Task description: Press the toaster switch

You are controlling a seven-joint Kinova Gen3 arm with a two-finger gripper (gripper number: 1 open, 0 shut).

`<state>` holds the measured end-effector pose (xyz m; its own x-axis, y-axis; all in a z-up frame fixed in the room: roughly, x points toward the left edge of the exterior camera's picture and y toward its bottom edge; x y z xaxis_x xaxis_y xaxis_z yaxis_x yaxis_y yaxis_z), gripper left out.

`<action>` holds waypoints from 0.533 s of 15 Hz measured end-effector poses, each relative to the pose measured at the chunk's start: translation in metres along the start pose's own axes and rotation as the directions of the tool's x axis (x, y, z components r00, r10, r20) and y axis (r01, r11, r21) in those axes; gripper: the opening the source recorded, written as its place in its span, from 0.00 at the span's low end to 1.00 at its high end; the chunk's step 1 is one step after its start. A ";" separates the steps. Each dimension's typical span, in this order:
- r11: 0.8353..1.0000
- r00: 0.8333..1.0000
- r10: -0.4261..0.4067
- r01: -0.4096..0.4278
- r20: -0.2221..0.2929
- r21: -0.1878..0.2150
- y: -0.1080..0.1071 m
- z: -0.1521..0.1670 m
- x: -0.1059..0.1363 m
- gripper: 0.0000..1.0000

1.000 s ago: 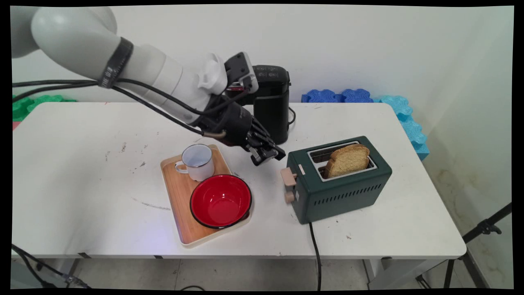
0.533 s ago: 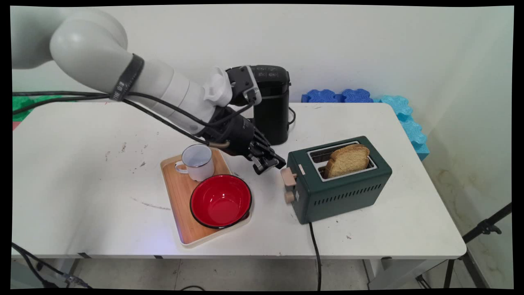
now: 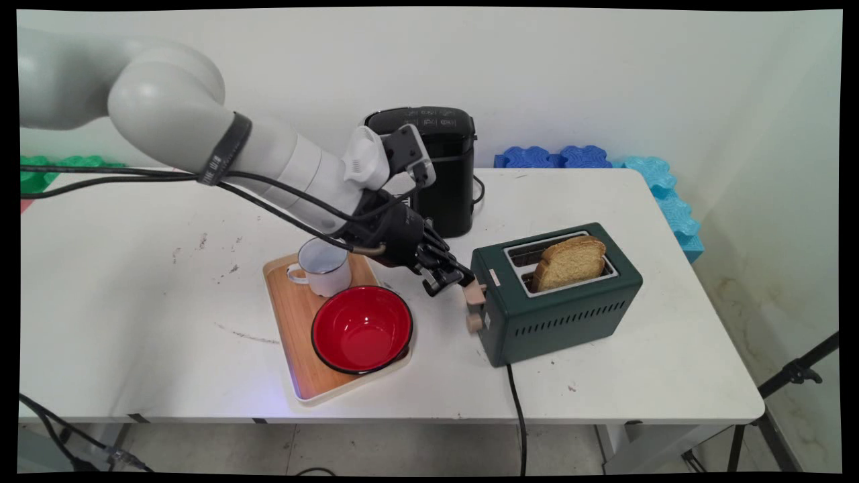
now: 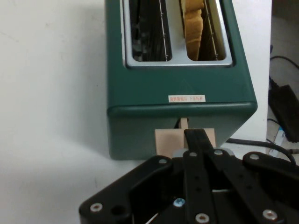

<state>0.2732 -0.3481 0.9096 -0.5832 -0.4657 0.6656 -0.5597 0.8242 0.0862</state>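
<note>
The gripper [image 3: 451, 280] sits at the centre of the main view with its fingers pressed together, nothing between them. Its tip rests on top of the beige lever [image 3: 475, 294] at the left end of the green toaster [image 3: 564, 315]. In the hand view the closed fingers [image 4: 198, 140] lie over the middle of the lever [image 4: 166, 141], so only the lever's two ends show, and the slot behind it is mostly covered.

A slice of bread [image 3: 570, 261] stands upright in the toaster's nearer slot, its top half above the rim; the other slot shows only wire guides. A smaller beige knob [image 3: 474, 323] sits just below the lever. The toaster's black cord [image 3: 518, 409] runs off the table's [image 3: 134, 302] near edge and out of the bottom of the frame.

Left of the gripper, a wooden tray [image 3: 295, 329] holds a white mug [image 3: 325, 266] and a red bowl [image 3: 362, 329]; the arm hides part of the mug's rim. Behind the arm, a black coffee maker [image 3: 439, 168] stands at upper centre, its left side and base partly covered by the wrist.
</note>
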 end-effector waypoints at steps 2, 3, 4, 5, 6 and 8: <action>1.000 1.000 -0.002 0.002 -0.004 -0.002 0.000 0.004 -0.001 0.00; 1.000 1.000 -0.001 0.001 -0.006 -0.002 0.000 0.006 -0.002 0.00; 1.000 1.000 0.001 -0.001 -0.008 -0.001 0.000 0.008 -0.003 0.00; 1.000 1.000 0.004 -0.004 -0.010 0.000 0.000 0.009 -0.003 0.00; 1.000 1.000 0.006 -0.006 -0.011 0.000 -0.001 0.011 -0.005 0.00; 1.000 1.000 0.011 -0.011 -0.014 0.003 -0.002 0.015 -0.007 0.00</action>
<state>0.2694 -0.3510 0.8942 -0.5809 -0.4522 0.6768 -0.5550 0.8283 0.0771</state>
